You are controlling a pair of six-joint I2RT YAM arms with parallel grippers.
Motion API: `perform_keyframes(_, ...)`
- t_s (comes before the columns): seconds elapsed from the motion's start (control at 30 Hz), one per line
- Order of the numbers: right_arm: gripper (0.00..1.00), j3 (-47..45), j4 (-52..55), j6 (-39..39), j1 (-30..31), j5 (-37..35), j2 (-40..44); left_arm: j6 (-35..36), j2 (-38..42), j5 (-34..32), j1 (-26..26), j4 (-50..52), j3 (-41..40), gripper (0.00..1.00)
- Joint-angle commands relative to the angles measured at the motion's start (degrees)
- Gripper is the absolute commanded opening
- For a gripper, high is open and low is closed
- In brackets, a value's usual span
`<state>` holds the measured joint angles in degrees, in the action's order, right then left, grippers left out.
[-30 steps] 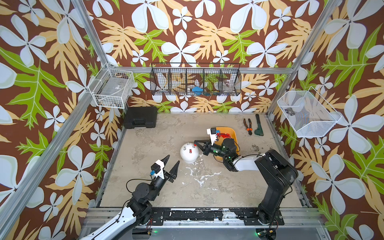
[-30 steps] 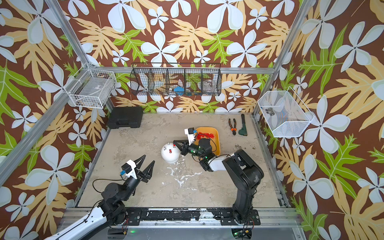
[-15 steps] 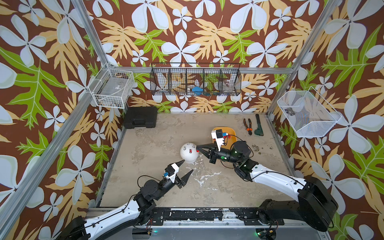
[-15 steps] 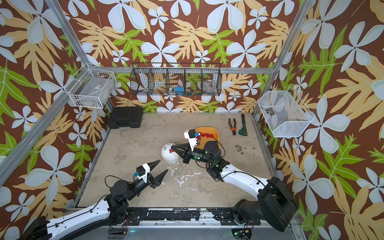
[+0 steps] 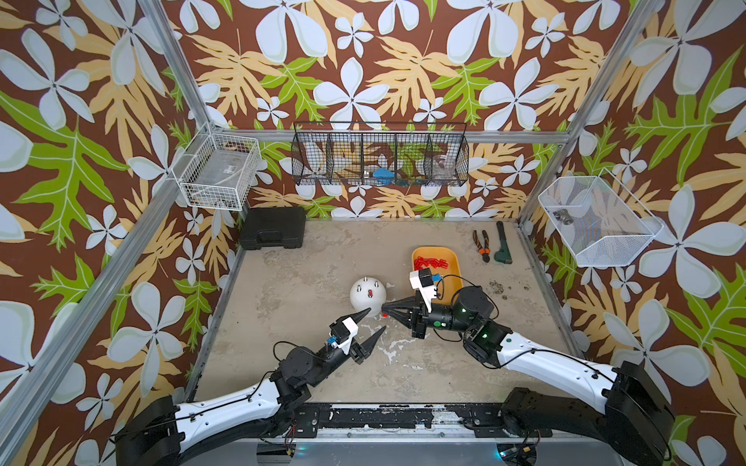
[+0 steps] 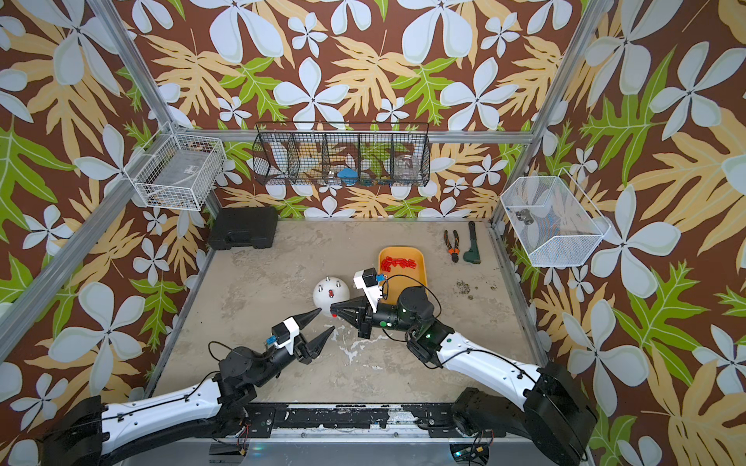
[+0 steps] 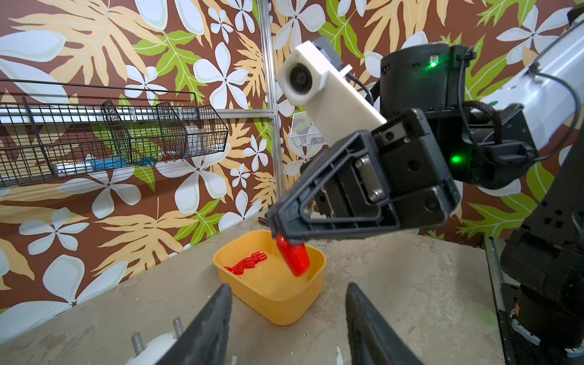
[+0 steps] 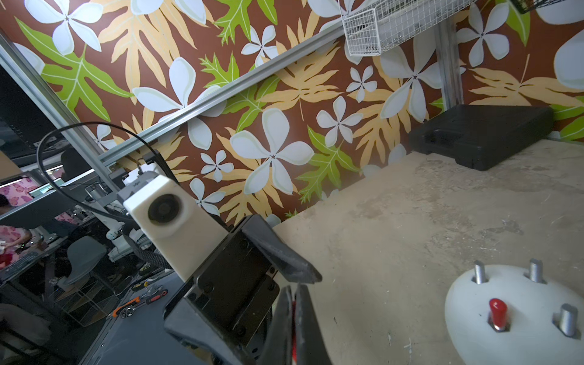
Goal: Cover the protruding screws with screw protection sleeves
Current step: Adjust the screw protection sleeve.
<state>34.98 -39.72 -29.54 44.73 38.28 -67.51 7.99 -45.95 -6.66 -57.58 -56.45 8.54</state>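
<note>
The white dome (image 5: 367,292) stands mid-table with bare protruding screws (image 8: 479,271) and one red sleeve (image 8: 497,311) fitted on a screw. My right gripper (image 5: 385,314) is shut on another red screw protection sleeve (image 7: 294,259), just off the dome's near right side. My left gripper (image 5: 376,319) is open and holds nothing. It points at the right gripper's tip, with one fingertip close to the dome's near edge. More sleeves (image 5: 434,264) lie in the yellow tray (image 5: 456,266) behind the right gripper.
A black case (image 5: 273,227) sits at the back left corner. Orange-handled pliers (image 5: 482,246) and a green-handled tool (image 5: 502,248) lie at the back right. Wire baskets (image 5: 379,157) hang on the walls.
My left gripper has advanced toward the dome and the right gripper's tip, its jaws a little narrower. The right gripper has shifted to the dome's near right side, still holding the sleeve.
</note>
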Motion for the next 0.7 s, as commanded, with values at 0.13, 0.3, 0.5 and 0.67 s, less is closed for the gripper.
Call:
perform_keyframes(0.13,0.00,-2.25,-5.51,0.65,1.76,-3.43,0.21,0.85,-3.19,0.43,-0.34,-4.07,2.08,0.52)
perform_keyframes(0.3,0.00,-2.68,-6.50,0.65,2.12,-5.43,0.73,0.35,-5.13,0.83,-0.48,-4.81,2.40,0.51)
perform_keyframes(0.5,0.00,-2.94,-7.03,0.28,2.12,-5.69,1.04,-0.34,-6.72,0.60,-0.60,-5.51,2.54,0.51)
perform_keyframes(0.67,0.00,-2.99,-7.08,0.23,2.45,-5.29,0.67,-0.02,-7.27,0.13,-0.70,-5.75,2.67,0.46)
